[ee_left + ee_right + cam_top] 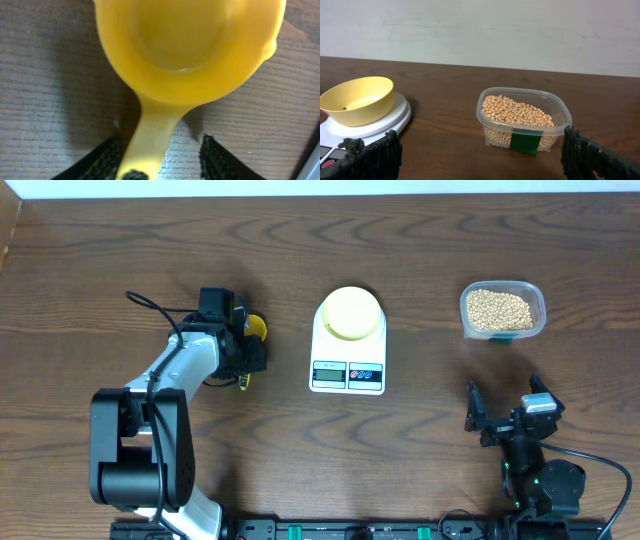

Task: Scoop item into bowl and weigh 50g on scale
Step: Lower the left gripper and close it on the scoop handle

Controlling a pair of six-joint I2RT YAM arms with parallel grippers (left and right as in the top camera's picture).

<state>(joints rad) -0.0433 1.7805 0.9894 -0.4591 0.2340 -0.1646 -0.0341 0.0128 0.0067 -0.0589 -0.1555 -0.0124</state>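
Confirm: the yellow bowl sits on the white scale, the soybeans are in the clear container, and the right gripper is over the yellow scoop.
Wrong arm: the left gripper is over the yellow scoop, straddling its handle, as the left wrist view shows. The bowl on the scale and the soybeans in the clear container stand.

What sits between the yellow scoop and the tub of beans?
The white scale with the yellow bowl on its platform; the rest is bare table. The overhead view shows it.
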